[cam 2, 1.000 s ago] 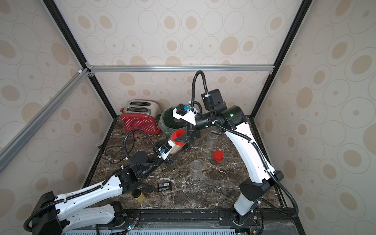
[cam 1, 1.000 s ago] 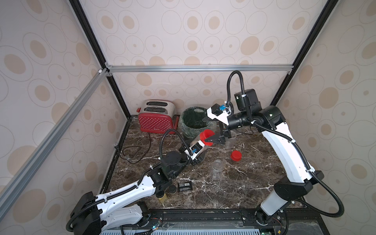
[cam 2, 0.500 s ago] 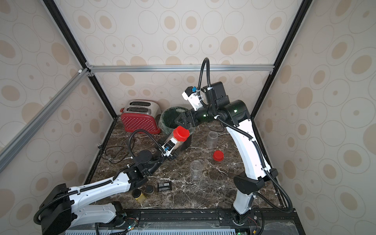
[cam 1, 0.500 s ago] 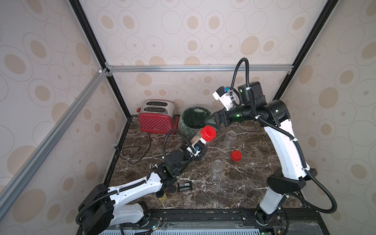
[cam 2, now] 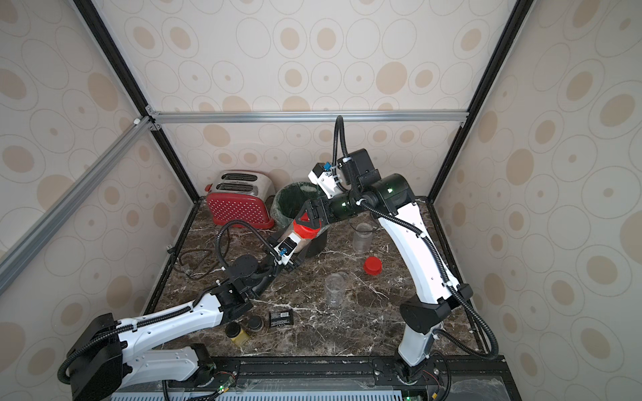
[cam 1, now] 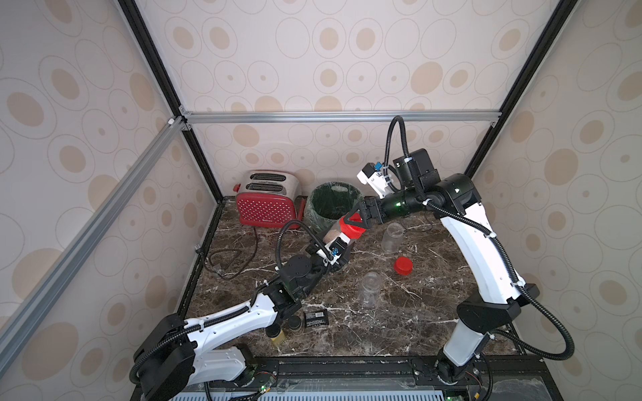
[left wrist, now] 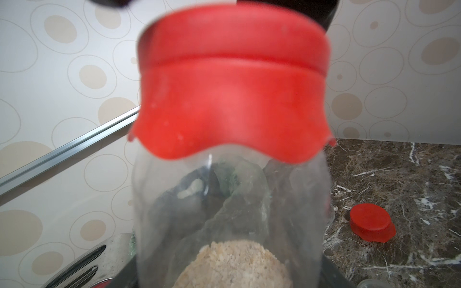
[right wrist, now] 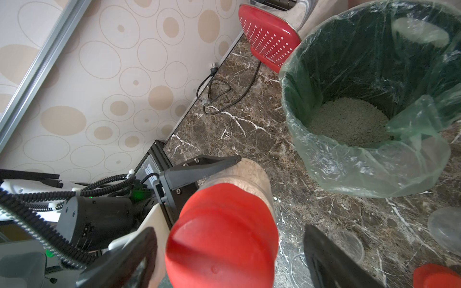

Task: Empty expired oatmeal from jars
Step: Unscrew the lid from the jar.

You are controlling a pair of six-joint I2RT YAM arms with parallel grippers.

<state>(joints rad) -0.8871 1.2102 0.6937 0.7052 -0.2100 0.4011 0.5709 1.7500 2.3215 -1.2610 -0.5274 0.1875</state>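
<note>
Right now the oatmeal point(left wrist: 234, 264) is sitting in the lower end of the lidded jar point(cam 1: 331, 234). The jar is leaning with its red lid point(cam 1: 351, 224) pointing toward 2 o'clock in both top views, held above the marble table point(cam 1: 434, 312) just off the 5 o'clock rim of the green-lined bin point(right wrist: 324, 159). The left gripper point(cam 1: 335, 242) is pinching the jar's clear body. The right gripper point(right wrist: 229, 232) is straddling the red lid with its jaws spread, a gap showing on each side in the right wrist view. A heap point(right wrist: 349, 122) of the same pale flakes is lying in the bin's bottom. At 3 o'clock from the lidded jar the far open jar point(cam 1: 392, 236) is standing lidless. At 5 o'clock the near open jar point(cam 1: 370, 288) is standing likewise, and the loose lid point(cam 1: 403, 265) is lying between them.
</note>
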